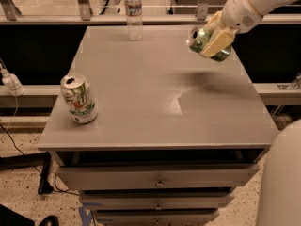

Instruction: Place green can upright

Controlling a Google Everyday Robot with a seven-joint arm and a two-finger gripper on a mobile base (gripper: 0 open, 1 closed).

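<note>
Pale fingers (217, 40) of the gripper (211, 44) are clamping across the body of the green can (202, 38), holding it on its side in the air with its silver top facing left, above the right rear part of the table (141, 88). A white can (79, 99) is standing upright near the front left edge, and a water bottle (134, 14) is standing at the back.
</note>
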